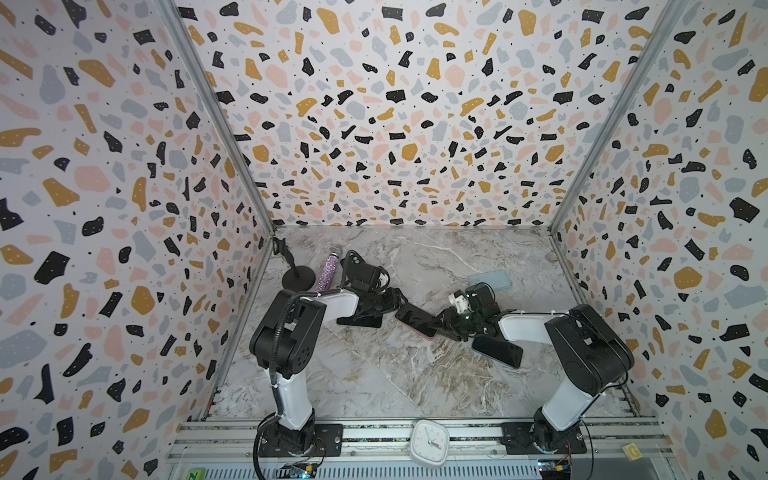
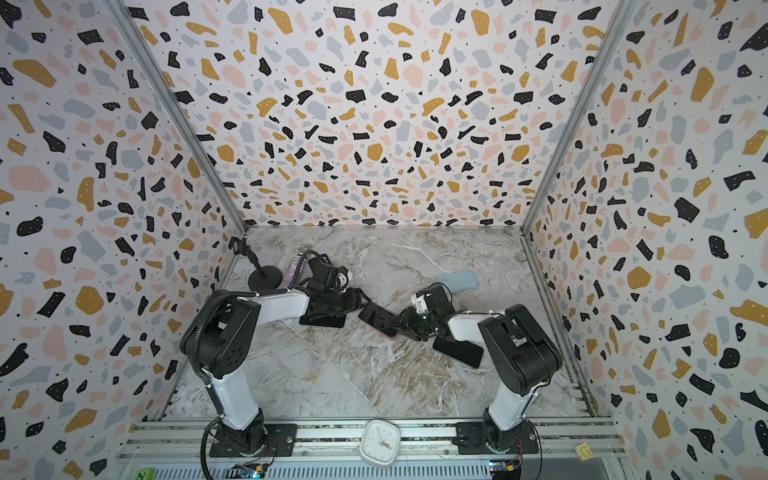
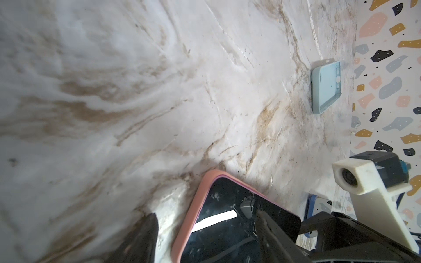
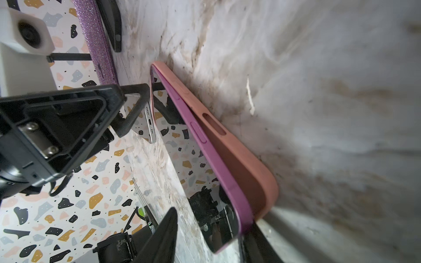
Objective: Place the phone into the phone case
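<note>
only the right wrist view shows the phone (image 4: 198,164) side raised out of the phone case (image 4: 237,164); left gripper (image 3: 205,216), right gripper (image 4: 213,218) both released

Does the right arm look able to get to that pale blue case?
Probably yes: the blue case lies on bare marble just beyond the right gripper, with nothing lying between them.
</note>
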Motion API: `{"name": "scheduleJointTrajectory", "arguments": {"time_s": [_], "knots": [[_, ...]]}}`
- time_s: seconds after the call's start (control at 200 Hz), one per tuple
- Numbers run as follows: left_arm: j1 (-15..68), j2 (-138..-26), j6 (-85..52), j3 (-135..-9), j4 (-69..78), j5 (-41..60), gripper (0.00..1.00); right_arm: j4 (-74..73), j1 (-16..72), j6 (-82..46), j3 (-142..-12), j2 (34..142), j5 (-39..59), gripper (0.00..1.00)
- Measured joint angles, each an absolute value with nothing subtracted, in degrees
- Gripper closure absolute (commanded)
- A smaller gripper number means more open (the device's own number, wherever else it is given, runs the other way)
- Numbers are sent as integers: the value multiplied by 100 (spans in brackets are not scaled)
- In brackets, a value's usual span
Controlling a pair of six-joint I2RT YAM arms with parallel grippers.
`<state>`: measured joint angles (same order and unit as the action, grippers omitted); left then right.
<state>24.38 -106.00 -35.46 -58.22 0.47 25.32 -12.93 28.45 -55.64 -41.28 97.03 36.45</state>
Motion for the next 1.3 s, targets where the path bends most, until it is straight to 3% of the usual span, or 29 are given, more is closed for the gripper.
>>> {"name": "scheduleJointTrajectory", "arguments": {"time_s": [0.395,0.921,1.297], "knots": [[2438,-10084,-3472,-5898,-242,2434,26,-390,2860,-5096,-4372,9437,3498,42],[2764,-9019,-3599,-4838,-298,2346,26,228,2714,-4237,-4453,8731,3651,45],[3061,-8862,-3769,-4606,-180,2381,26,672,2541,-3020,-5234,9203,3433,46]]}}
